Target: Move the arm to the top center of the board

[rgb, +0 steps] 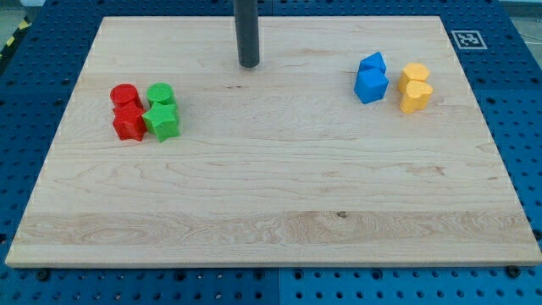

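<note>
My tip (248, 63) rests on the wooden board (271, 195) near the view's top, slightly left of centre; the dark rod rises straight up out of the view. At the view's left sit a red cylinder (124, 95), a red star-shaped block (129, 122), a green cylinder (161, 95) and a green star-shaped block (162, 121), packed together. At the view's right sit two blue blocks (371, 78) beside two yellow blocks (415, 87). The tip touches no block; the green cylinder is about a hundred pixels to its lower left.
The board lies on a blue perforated table (525, 127). A black-and-white marker tag (467, 39) is on the table just off the board's top right corner.
</note>
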`<state>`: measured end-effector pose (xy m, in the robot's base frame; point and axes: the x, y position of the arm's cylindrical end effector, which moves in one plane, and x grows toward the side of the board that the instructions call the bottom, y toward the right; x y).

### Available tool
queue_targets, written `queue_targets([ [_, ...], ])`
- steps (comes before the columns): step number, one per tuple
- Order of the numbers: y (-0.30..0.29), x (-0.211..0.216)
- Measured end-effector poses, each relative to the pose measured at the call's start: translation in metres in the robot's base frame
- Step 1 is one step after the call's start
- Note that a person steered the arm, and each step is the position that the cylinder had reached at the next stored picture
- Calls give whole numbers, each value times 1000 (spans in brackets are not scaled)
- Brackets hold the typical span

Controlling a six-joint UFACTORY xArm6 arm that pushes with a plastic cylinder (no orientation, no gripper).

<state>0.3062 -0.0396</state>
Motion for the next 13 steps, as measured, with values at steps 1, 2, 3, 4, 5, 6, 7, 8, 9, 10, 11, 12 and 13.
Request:
queue_targets([
  [1,0,-9],
  [2,0,-19],
  [3,0,-31],
  [4,0,-33],
  [5,0,-33],
  [6,3,-46],
  [7,16,-48],
  [8,16,-48],
  [9,17,-48],
  [10,19,-48],
  [11,22,-48],
  [12,23,-48],
  [13,23,-57],
])
